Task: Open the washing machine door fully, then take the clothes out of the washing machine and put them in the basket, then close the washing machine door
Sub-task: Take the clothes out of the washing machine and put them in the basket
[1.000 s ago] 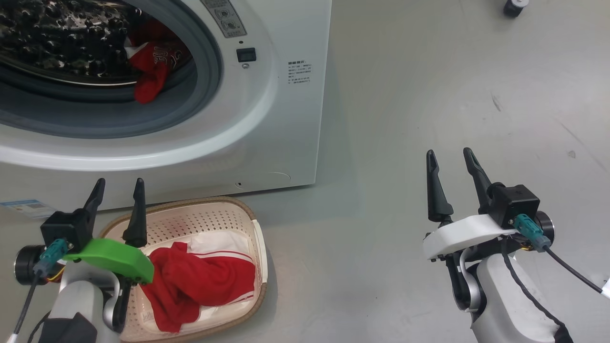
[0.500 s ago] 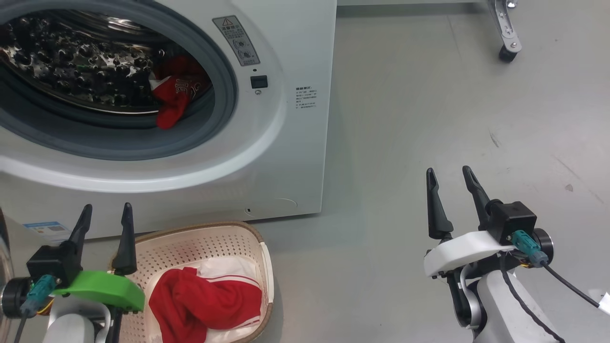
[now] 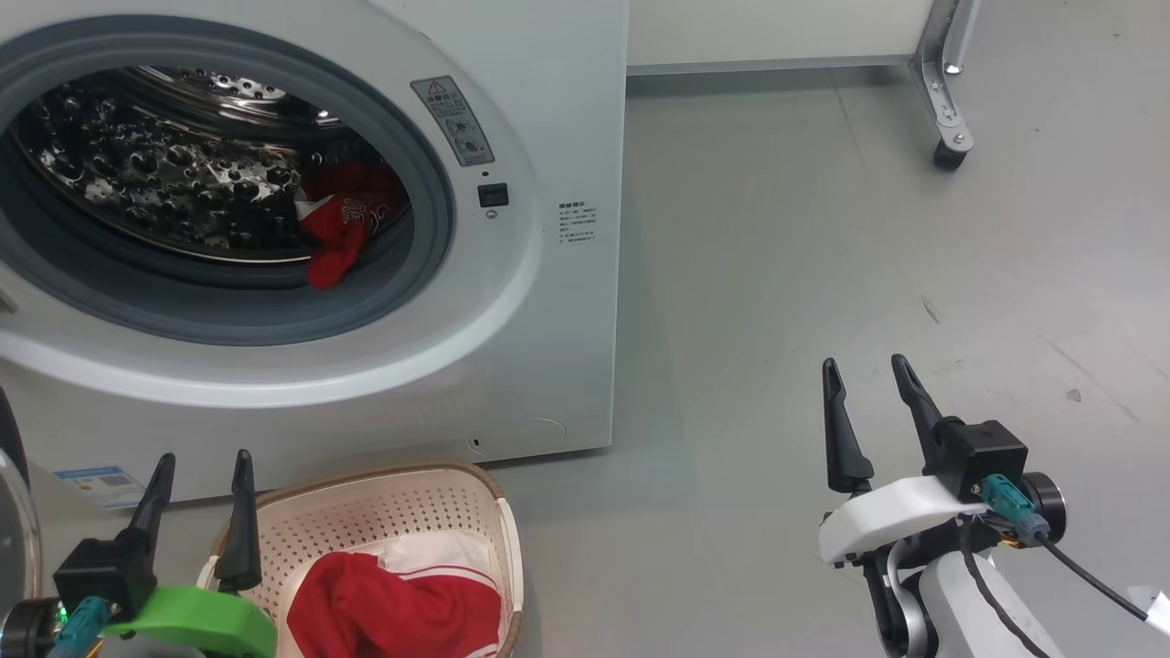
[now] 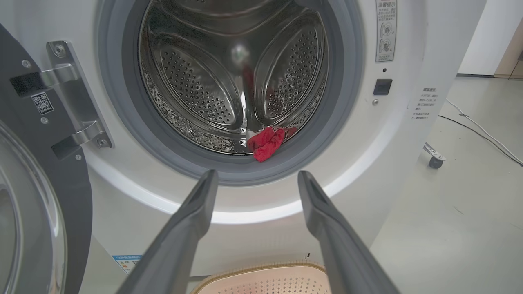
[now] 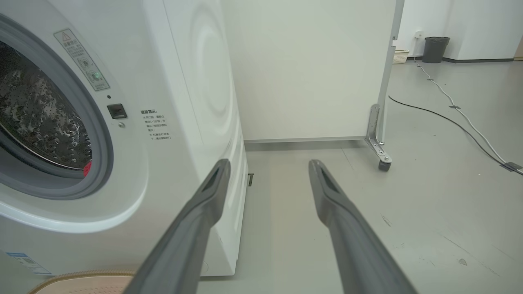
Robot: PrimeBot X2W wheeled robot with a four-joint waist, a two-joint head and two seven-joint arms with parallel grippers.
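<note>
The white washing machine [image 3: 548,302] stands in front of me. The washing machine door [image 4: 41,192] is swung open to the left on its hinge; its edge shows at the far left [image 3: 11,539]. One piece of the red clothes [image 3: 340,239] lies at the drum's front lip [image 4: 266,142]. Another red and white piece [image 3: 393,614] lies in the cream basket [image 3: 498,512] on the floor below the opening. My left gripper [image 3: 205,456] hovers open and empty over the basket's left rim, its fingers pointing at the drum [image 4: 258,173]. My right gripper [image 3: 864,362] is open and empty over bare floor right of the machine [image 5: 269,162].
A white partition on a metal leg with a caster [image 3: 946,151] stands behind and right of the machine. Cables [image 5: 453,120] run across the grey floor farther back, near a dark bin [image 5: 435,49]. A blue label [image 3: 96,484] marks the machine's lower left corner.
The head camera has tilted up, so the whole picture has slid down and more of the drum and partition shows. Both grippers stay open and empty.
</note>
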